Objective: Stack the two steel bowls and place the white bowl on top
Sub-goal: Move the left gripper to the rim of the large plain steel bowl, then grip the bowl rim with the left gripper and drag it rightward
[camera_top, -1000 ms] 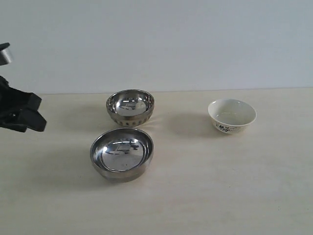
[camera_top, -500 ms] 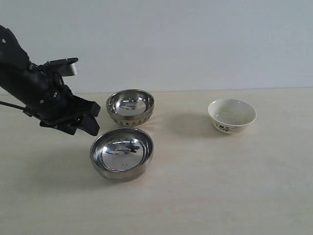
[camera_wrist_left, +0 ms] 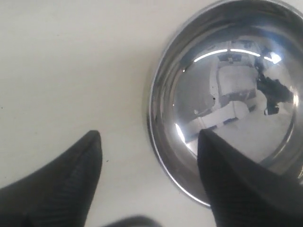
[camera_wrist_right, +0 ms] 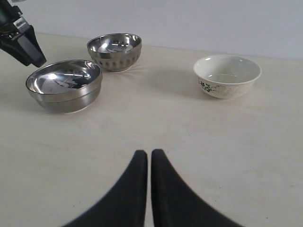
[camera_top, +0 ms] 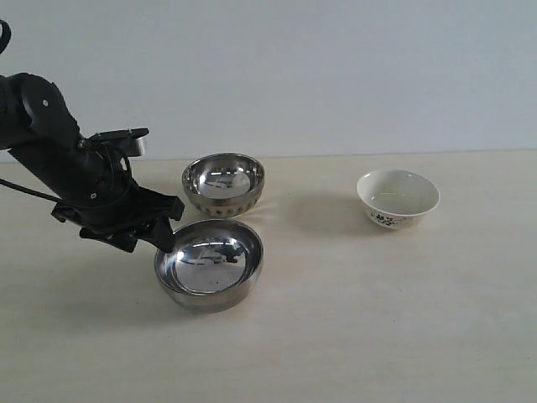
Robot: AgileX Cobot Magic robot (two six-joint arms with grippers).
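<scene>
L hand (camera_wrist_left: 147, 134) spread over rim, round mirror-steel bowl (camera_top: 209, 262)

Shiny plain-sided round steel bowl (camera_wrist_left: 236, 90): cut by the left wrist frame's edge; a black finger (camera_wrist_left: 236, 189) of the left gripper (camera_wrist_left: 147, 136) covers part of its rim.
Black left arm (camera_top: 50, 159): cut off at 9 o'clock in the exterior view.
Cream-white ceramic bowl (camera_top: 398, 197): dark print too small to make out.

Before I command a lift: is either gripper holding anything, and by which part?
Nothing. The left gripper is open astride the rim of the plain steel bowl; the right gripper shut, empty.
</scene>
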